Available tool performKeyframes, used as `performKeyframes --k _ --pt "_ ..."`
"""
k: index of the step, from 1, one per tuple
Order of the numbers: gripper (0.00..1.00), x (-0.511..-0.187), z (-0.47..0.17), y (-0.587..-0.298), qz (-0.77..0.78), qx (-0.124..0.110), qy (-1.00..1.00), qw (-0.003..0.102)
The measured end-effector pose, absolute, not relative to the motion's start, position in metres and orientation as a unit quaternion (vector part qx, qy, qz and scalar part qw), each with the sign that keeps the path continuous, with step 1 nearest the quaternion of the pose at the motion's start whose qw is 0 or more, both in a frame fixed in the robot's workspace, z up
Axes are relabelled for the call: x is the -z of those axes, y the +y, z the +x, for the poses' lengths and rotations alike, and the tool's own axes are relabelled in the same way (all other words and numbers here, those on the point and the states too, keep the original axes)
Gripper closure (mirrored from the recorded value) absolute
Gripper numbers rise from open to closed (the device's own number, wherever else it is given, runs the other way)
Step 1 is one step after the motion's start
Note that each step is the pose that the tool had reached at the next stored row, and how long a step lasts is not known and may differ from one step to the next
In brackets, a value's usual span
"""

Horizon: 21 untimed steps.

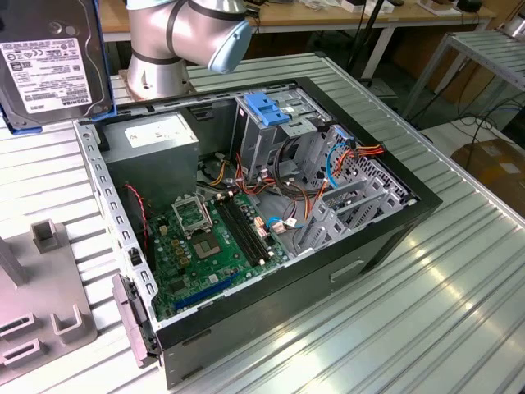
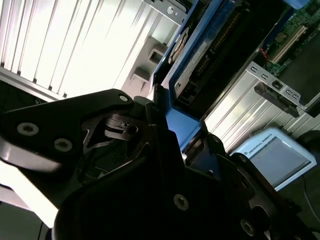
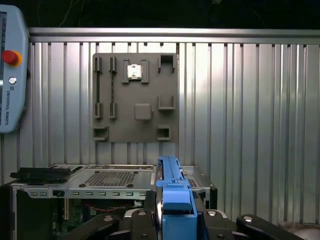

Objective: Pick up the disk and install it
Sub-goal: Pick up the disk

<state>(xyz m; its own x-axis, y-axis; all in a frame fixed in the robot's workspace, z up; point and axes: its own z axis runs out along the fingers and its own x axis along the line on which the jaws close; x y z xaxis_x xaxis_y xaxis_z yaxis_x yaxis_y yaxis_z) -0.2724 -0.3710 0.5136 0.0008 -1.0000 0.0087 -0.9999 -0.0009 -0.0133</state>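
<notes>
The disk [image 1: 49,66] hangs in the air at the exterior view's upper left, its white label facing the camera and a blue rail along its edge. In both wrist views its blue side rail [image 3: 175,192] runs out from between the dark fingers. My gripper [image 2: 175,125] is shut on the disk [image 2: 200,55], gripping it by the rail end. In the first wrist view the gripper [image 3: 175,222] sits above the open computer case [image 3: 100,182], near its edge.
The open case [image 1: 385,238] lies on the ribbed metal table with its motherboard [image 1: 213,238], grey power supply [image 1: 156,135] and a metal drive cage with a blue latch [image 1: 267,107]. A grey fixture plate [image 1: 41,312] lies beside it. The arm's base [image 1: 176,41] stands behind.
</notes>
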Motion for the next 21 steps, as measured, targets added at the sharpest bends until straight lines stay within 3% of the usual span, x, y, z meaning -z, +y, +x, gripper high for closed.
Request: performKeyframes --k 21 --pt "0.63 -0.513 -0.208 -0.371 -0.707 0.008 0.707 0.002"
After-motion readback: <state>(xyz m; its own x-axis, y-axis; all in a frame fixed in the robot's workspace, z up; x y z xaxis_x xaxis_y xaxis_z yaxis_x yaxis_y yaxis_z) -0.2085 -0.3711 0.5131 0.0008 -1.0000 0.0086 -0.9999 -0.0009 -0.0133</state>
